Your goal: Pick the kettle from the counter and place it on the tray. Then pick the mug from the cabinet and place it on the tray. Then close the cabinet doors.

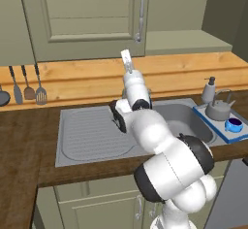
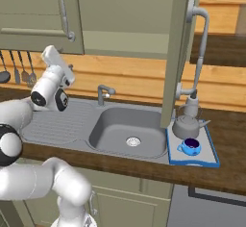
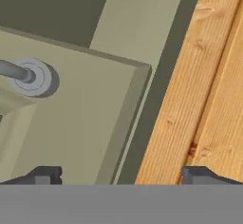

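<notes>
The grey kettle (image 1: 219, 108) (image 2: 186, 125) and the blue mug (image 1: 234, 124) (image 2: 191, 146) both stand on the blue-rimmed tray (image 1: 201, 114) (image 2: 211, 159), right of the sink on the counter (image 1: 19, 140). My gripper (image 1: 126, 57) (image 2: 51, 54) (image 3: 121, 175) points up at the lower right corner of the left cabinet door (image 1: 92, 14) (image 2: 33, 14) (image 3: 80, 123), just below its bar handle (image 1: 139, 12) (image 2: 65, 12) (image 3: 28, 76). It is open, with nothing between its fingertips (image 3: 45, 174). That door looks shut or nearly so. The right door (image 2: 178, 53) stands swung out. The cabinet shelf (image 1: 184, 41) is bare.
A steel sink (image 2: 127, 130) with a ribbed drainboard (image 1: 92, 136) lies below the arm, its tap (image 2: 103, 94) behind. A pump soap bottle (image 1: 209, 89) stands behind the kettle. Utensils (image 1: 29, 85) hang on the wooden backsplash (image 3: 209, 85) at the left.
</notes>
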Controlling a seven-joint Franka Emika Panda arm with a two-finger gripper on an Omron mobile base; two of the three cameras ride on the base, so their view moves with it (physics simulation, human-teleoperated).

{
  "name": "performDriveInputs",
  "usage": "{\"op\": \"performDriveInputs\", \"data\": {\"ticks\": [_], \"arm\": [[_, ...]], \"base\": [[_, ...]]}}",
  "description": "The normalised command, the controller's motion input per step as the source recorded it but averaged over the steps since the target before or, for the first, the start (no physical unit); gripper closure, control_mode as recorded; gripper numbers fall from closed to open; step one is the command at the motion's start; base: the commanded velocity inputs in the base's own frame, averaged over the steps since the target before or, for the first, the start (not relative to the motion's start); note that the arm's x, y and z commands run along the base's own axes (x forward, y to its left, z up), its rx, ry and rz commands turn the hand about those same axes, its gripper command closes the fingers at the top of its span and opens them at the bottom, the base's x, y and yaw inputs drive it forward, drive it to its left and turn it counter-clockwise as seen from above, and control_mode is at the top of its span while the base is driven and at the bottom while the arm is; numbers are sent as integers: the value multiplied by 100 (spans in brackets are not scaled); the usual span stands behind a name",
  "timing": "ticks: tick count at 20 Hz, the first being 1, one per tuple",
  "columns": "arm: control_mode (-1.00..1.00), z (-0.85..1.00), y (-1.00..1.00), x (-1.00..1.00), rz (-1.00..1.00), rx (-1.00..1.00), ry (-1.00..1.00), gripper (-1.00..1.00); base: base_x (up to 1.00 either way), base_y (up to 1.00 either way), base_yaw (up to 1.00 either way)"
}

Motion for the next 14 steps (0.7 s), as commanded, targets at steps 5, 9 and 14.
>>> {"op": "performDriveInputs", "data": {"ticks": [5, 9, 14], "arm": [[-100, 76, -17, -53, 0, 5, -1, -100], [-100, 62, -23, -33, 0, 0, 0, -100], [-100, 14, -56, -56, -4, 0, -7, -100]], "base": [[0, 0, 0], [0, 0, 0], [0, 0, 0]]}}
